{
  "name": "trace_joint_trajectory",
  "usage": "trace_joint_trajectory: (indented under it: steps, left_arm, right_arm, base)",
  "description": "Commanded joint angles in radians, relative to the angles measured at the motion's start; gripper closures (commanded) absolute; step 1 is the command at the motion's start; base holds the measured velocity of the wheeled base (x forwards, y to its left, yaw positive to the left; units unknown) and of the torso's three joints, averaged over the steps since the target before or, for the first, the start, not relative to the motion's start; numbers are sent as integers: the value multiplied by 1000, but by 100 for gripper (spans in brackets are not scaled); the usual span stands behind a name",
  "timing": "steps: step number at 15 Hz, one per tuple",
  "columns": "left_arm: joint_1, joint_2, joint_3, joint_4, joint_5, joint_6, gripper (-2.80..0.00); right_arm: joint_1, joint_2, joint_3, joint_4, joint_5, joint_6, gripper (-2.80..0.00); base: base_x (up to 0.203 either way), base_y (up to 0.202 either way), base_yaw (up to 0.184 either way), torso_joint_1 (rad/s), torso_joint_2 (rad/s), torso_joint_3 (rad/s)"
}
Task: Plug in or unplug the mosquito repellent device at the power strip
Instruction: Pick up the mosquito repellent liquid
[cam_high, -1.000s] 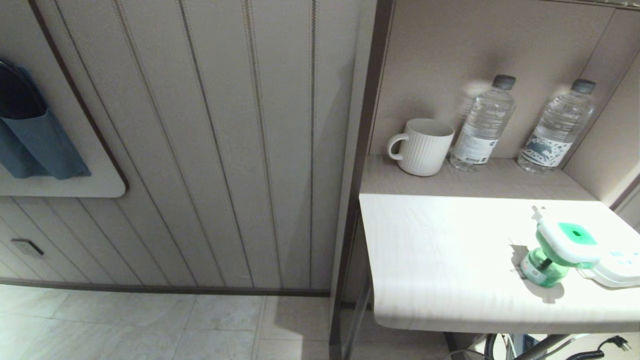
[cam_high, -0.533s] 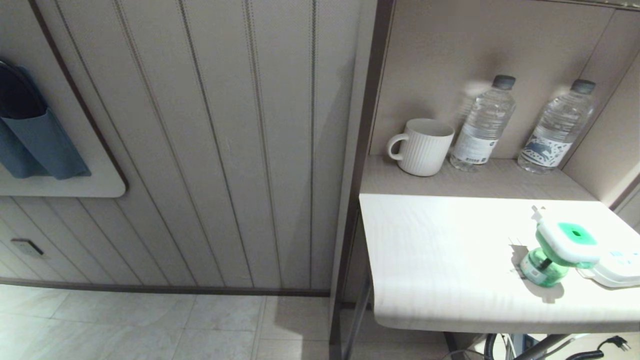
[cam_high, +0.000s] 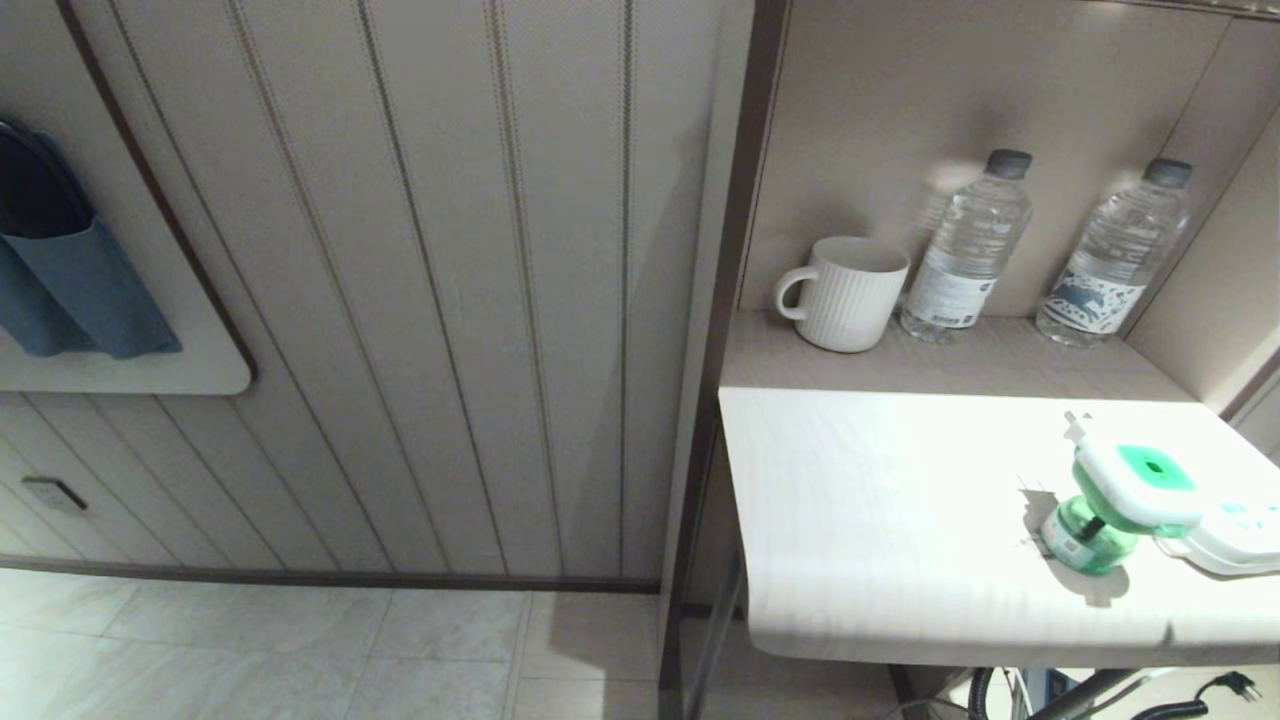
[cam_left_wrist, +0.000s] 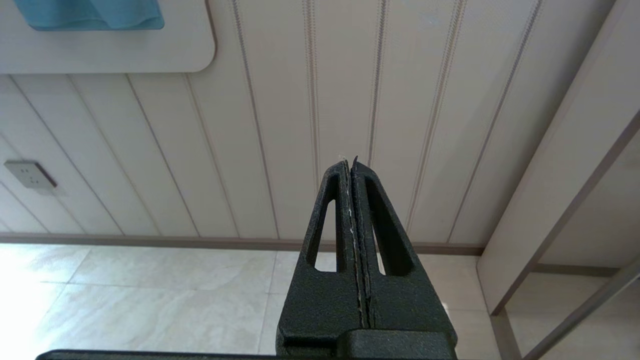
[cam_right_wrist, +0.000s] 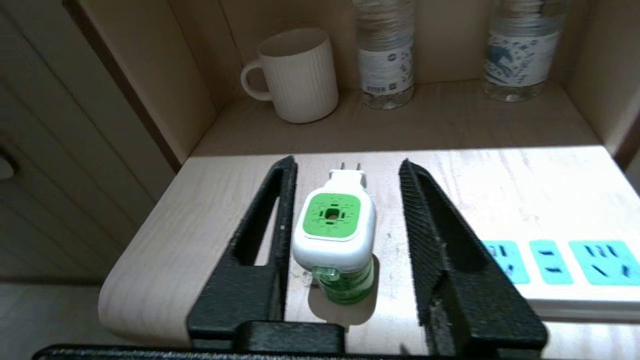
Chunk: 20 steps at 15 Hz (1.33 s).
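On pale woodgrain, rounded white device (cam_right_wrist: 334, 235)

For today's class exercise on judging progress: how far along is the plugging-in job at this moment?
Done: nothing; the repellent device stands unplugged, prongs bare, beside the power strip. In hand: the right gripper, open, frames the device without touching. The left gripper is shut by the wall. Left: grasp and plug in.

device (cam_high: 1120, 500) left of strip (cam_high: 1235, 535) | mug (cam_high: 845, 292), bottles (cam_high: 965, 250) behind
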<state>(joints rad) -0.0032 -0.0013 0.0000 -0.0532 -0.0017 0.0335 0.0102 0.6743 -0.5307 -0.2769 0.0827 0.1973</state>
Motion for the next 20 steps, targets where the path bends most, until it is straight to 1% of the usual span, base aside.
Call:
trace_joint_trajectory:
  steps: [1,2,3,4,6,8,10,12,14,17,20]
  left_arm:
    - [0,1,0,0,0,0,0]
    - [0,1,0,0,0,0,0]
    - [0,1,0,0,0,0,0]
    - [-1,1,0,0,0,0,0]
    - [0,1,0,0,0,0,0]
    - [0,1,0,0,0,0,0]
    - [0,1,0,0,0,0,0]
    - [0,1,0,0,0,0,0]
    - [0,1,0,0,0,0,0]
    - [0,1,0,0,0,0,0]
    - [0,1,0,0,0,0,0]
  right_arm:
    - [67,82,10,-10,12,-59,-280]
    - [123,93,15,-12,14,-119,-280]
    - [152,110,15,-18,11,-174,-280]
    - [147,119,13,-46,-1,-184,-280]
    - [148,121,39,-95,-66,-206,-280]
    - [148,132,89,-163,-86,-236,-280]
    - [149,179,132,-272,-106,-235,-280]
    - [156,227,172,-382,-140,-215,-280]
    - [158,276,187,-431,-141,-168,-280]
    - [170,324,227,-520,-142,-160,-280]
    - [191,342,253,-550,-144,-156,-280]
  base:
    - [0,0,0,0,0,0]
    - [0,0,0,0,0,0]
    - [0,0,0,0,0,0]
    - [0,0,0,0,0,0]
    - [0,0,0,0,0,0]
    - [0,0,0,0,0,0]
    - [0,0,0,0,0,0]
    - [0,0,0,0,0,0]
    - [0,0,0,0,0,0]
    - [0,0,0,0,0,0]
    - [0,0,0,0,0,0]
